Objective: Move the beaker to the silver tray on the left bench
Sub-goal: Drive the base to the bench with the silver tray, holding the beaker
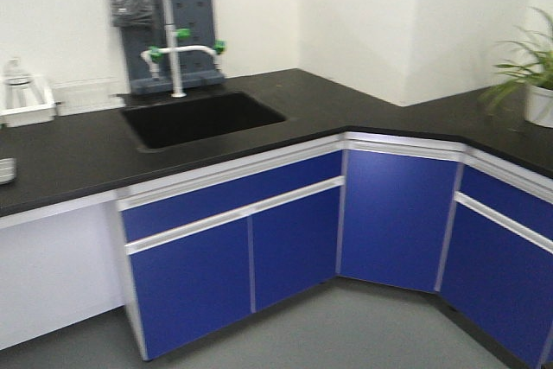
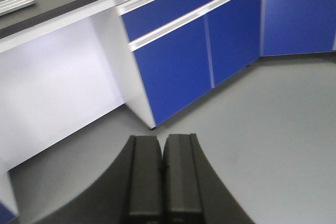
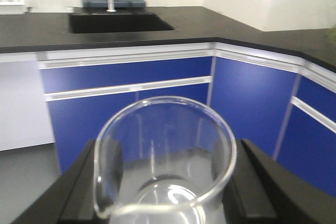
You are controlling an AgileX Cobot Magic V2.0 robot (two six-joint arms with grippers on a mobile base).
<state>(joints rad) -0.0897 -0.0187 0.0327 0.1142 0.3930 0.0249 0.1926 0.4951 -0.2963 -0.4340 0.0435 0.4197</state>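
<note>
A clear glass beaker (image 3: 164,174) with a pouring lip fills the lower half of the right wrist view. My right gripper (image 3: 169,167) is shut on it, one black finger on each side of the glass wall, and holds it out in front of the blue cabinets, off the bench. The silver tray (image 1: 4,170) lies on the black bench at the far left edge of the front view; the same tray (image 2: 16,3) shows at the top left of the left wrist view. My left gripper (image 2: 163,148) hangs over the grey floor, shut, with nothing in it.
A black L-shaped counter (image 1: 346,110) holds a sink (image 1: 200,117) with a tall faucet (image 1: 173,32). A white rack with glassware (image 1: 26,103) stands at the back left, and a potted plant (image 1: 537,84) at the right. Blue cabinet doors (image 1: 233,252) run below the counter.
</note>
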